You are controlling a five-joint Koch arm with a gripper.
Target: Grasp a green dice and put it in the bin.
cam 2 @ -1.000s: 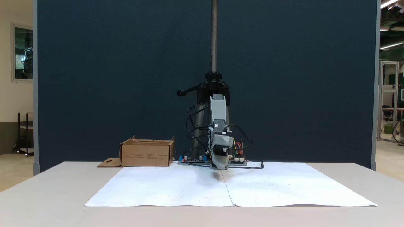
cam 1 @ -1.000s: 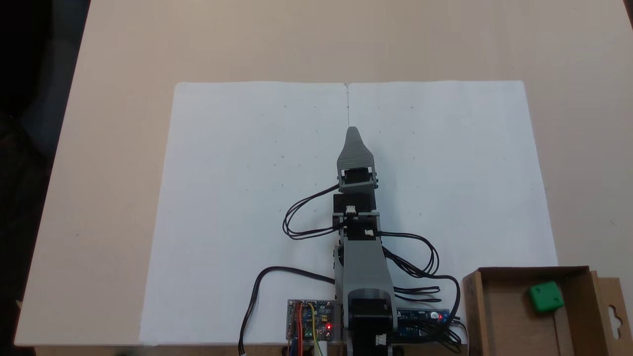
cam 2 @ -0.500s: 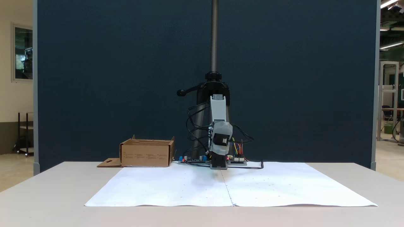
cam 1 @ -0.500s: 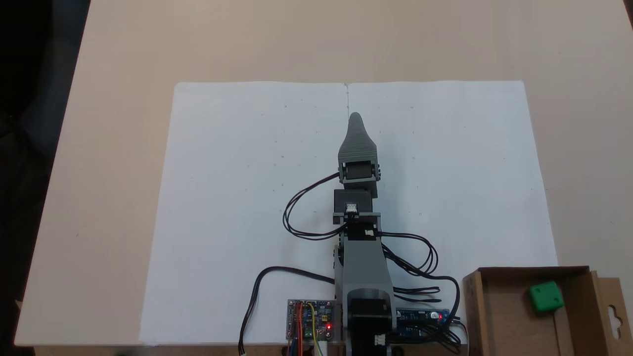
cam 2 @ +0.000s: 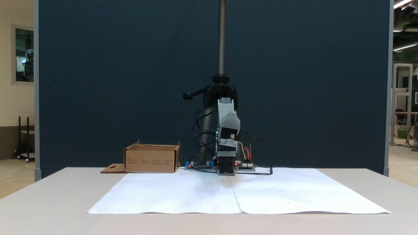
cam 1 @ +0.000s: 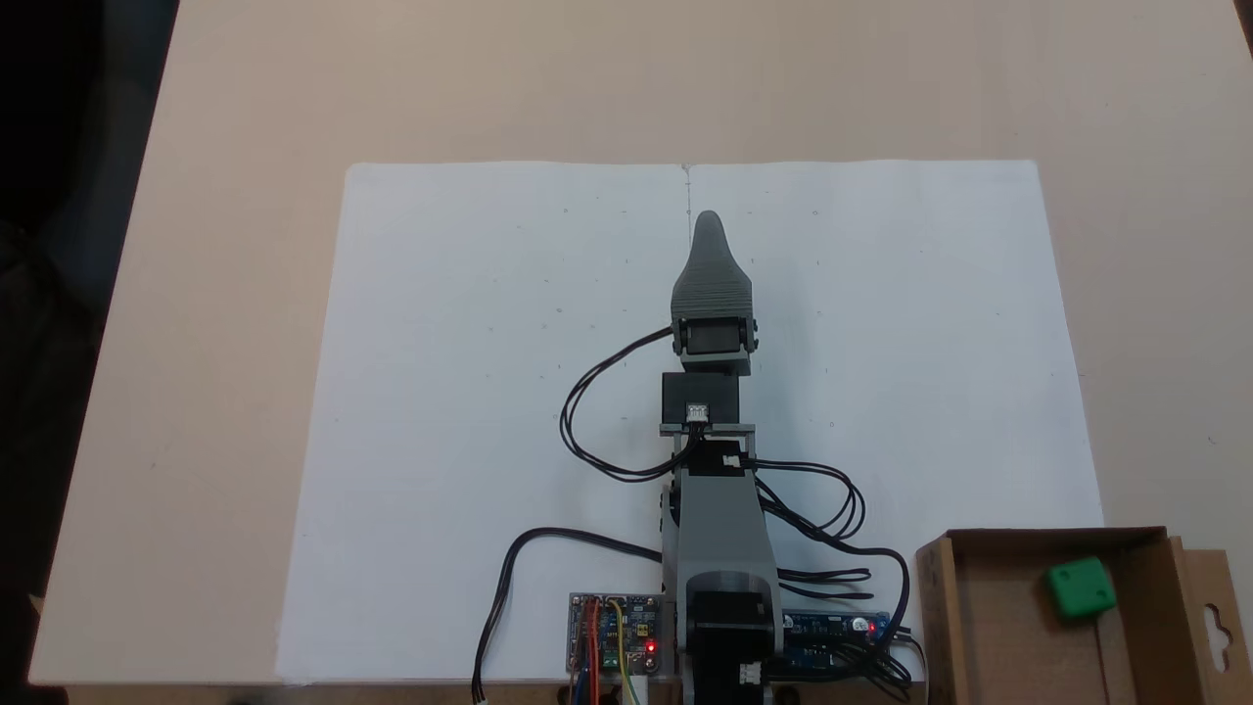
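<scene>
The green dice (cam 1: 1080, 588) lies inside the bin (cam 1: 938, 617), a brown cardboard box at the lower right of a fixed view; in the other fixed view the bin (cam 2: 152, 160) stands left of the arm and its walls hide the cube. My gripper (cam 1: 707, 219) hangs over the middle of the white paper, far from the box, holding nothing that I can see. From above only its top grey jaw shows, so the gap is hidden. From the front the gripper (cam 2: 232, 116) is lifted well above the table.
A white paper sheet (cam 1: 470, 392) covers the beige table (cam 1: 196, 294). Black cables (cam 1: 597, 431) loop beside the arm, and circuit boards (cam 1: 612, 646) sit at its base. The box's flap with a keyhole cutout (cam 1: 1214, 617) lies flat on the table. A dark blue screen (cam 2: 114, 81) stands behind.
The gripper has risen from near the paper and its tip has swung farther out from the base. The dice and the bin have stayed put.
</scene>
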